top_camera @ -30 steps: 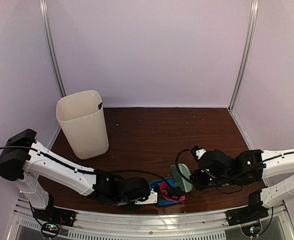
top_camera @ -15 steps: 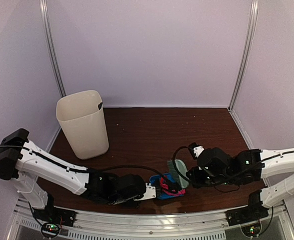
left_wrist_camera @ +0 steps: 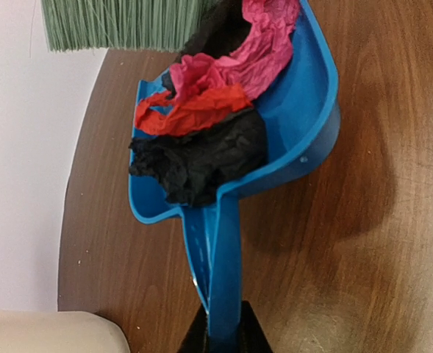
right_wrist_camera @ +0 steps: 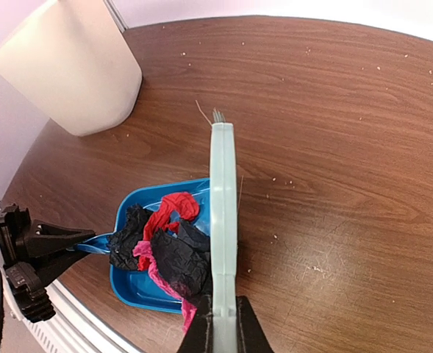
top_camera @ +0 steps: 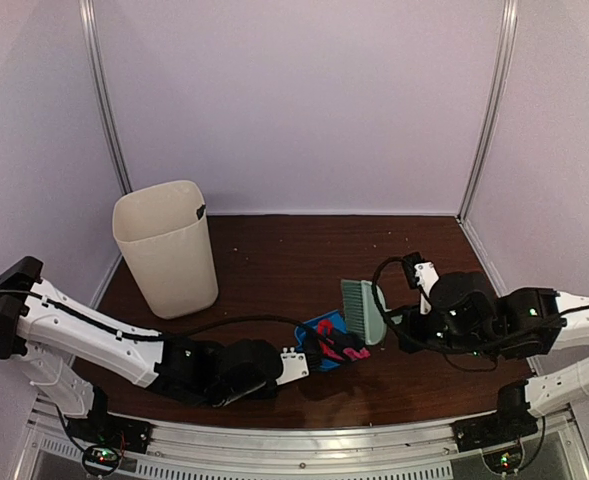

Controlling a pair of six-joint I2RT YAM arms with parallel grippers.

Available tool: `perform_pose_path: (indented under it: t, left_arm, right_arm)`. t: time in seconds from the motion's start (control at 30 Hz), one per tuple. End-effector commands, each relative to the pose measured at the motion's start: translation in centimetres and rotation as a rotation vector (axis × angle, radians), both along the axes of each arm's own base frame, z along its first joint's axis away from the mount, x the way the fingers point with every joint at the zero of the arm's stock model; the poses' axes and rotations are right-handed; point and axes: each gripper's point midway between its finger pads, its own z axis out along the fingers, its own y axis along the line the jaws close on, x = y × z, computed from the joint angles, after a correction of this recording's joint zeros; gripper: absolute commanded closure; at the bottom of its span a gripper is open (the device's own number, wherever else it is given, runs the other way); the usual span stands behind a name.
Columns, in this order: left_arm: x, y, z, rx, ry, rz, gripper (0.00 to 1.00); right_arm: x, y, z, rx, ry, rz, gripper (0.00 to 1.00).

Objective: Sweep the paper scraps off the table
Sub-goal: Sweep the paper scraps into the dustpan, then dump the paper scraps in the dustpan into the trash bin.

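Two tight grips: left gripper (left_wrist_camera: 220,337) clamping dustpan (left_wrist_camera: 304,110) handle, cradling scraps (left_wrist_camera: 201,151) (piled high); right gripper (right_wrist_camera: 217,331) clamping brush (right_wrist_camera: 222,191), fencing them in.

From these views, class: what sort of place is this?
Probably a robot test booth: plain walls on metal posts enclose one wooden table, with a left arm and right arm bolted at its rail.

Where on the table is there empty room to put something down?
Bare table runs from the waste bin to the right wall, behind the brush, with only tiny crumbs. The near edge is crowded: left arm, right arm, and the dustpan full of paper scraps.
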Motion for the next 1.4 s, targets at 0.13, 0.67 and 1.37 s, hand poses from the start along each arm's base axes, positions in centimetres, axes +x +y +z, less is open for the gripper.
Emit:
perform_pose_path:
  t: [0.13,0.67,1.37]
  left_arm:
    - [1.8,0.1,5.8,-0.205,-0.106,0.088,1.0]
    - [2.7,1.3,9.3,-0.291,-0.164,0.16,1.0]
    - [3.6,3.9,13.9,-0.347,-0.191,0.292,1.0]
  right_arm:
    - [1.5,-0.3,6.3,0.145,-0.135,-0.063,1.0]
    - [2.9,-1.1,14.7,0.314,-0.329,-0.135,1.0]
    - [9.3,-10.8,12.2,0.277,-0.407,-0.512,1.0]
